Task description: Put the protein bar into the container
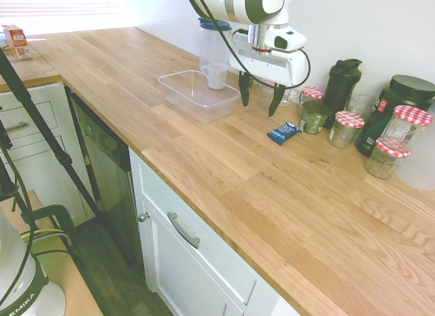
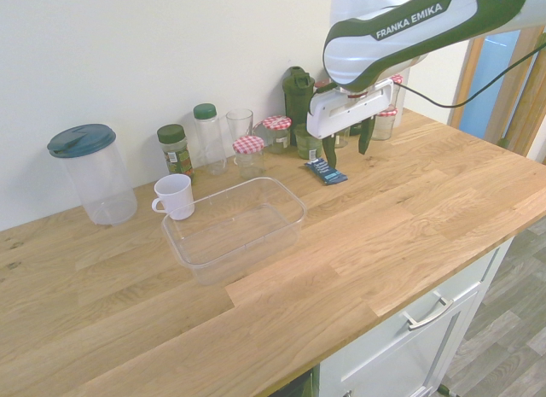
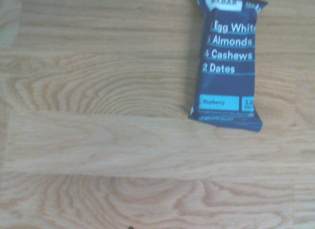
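First exterior: gripper [image 1: 259, 93] is hanging upper centre, jaws apart and empty; bar [image 1: 283, 132] is lying just right of the tub [image 1: 178, 80].

Second exterior: jars [image 2: 276, 123] are crowding behind, risking a knock.

Wrist: bar is sitting off-centre, upper right, risking a missed pinch.

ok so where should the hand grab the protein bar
Across the middle of the protein bar, fingers on its two long edges, coming straight down. It lies flat on the countertop with open wood around it, so a top-down pinch across the narrow width likely suits.

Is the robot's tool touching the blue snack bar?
Apart. First exterior view shows the tool open above the counter, wood visible between it and the protein bar.
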`<action>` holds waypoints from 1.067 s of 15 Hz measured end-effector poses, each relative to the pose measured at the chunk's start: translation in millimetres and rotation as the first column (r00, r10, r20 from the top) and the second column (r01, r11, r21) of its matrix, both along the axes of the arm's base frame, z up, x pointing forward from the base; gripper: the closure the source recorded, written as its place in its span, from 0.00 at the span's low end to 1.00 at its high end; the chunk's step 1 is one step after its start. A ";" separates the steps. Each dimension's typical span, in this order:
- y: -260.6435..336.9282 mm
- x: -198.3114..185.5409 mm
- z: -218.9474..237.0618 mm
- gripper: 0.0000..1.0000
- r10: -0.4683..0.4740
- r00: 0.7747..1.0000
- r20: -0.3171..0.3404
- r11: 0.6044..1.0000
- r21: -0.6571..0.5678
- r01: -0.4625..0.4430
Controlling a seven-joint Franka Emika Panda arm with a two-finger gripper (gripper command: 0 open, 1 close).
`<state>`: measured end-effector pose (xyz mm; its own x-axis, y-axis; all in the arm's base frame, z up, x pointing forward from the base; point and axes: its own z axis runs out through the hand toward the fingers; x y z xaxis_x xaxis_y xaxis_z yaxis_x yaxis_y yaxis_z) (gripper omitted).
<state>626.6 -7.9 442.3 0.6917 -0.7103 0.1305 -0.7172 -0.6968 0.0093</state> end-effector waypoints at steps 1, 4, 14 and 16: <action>-2.1 6.4 -6.1 0.00 -0.002 1.000 -0.005 1.000 -0.001 0.002; -6.9 22.9 -25.6 0.00 -0.002 1.000 -0.021 1.000 -0.005 0.002; -16.6 65.9 -68.7 0.00 0.011 1.000 -0.028 1.000 0.009 -0.011; -23.5 71.9 -78.7 0.00 0.010 0.999 -0.031 1.000 0.004 -0.009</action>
